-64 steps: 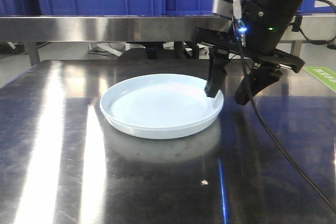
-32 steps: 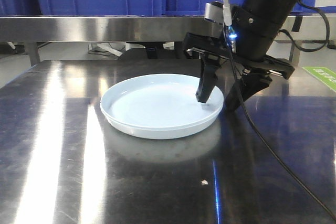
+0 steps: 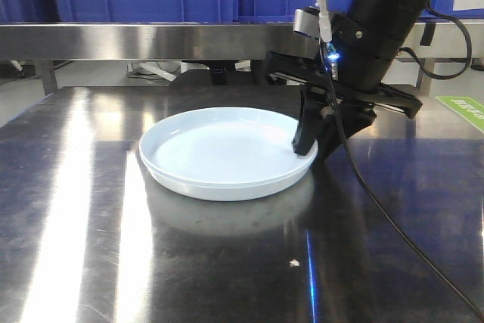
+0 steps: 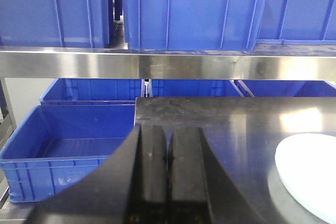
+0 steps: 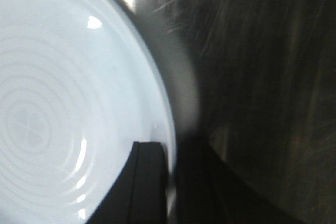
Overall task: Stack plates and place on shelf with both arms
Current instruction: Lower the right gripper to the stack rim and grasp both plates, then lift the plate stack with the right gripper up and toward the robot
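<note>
Glossy plate [image 3: 227, 155] on scratched (mirror-bright) steel tabletop [image 3: 76, 247].

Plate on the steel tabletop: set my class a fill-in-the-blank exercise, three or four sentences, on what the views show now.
1. The right end effector is shut on the ___ of the plate.
2. One of its fingers sits inside the plate, the other ___ it.
3. The left end effector is ___ and holds nothing.
4. The crates above the shelf rail are ___ in colour.
Missing words: rim; outside; shut; blue.
</note>
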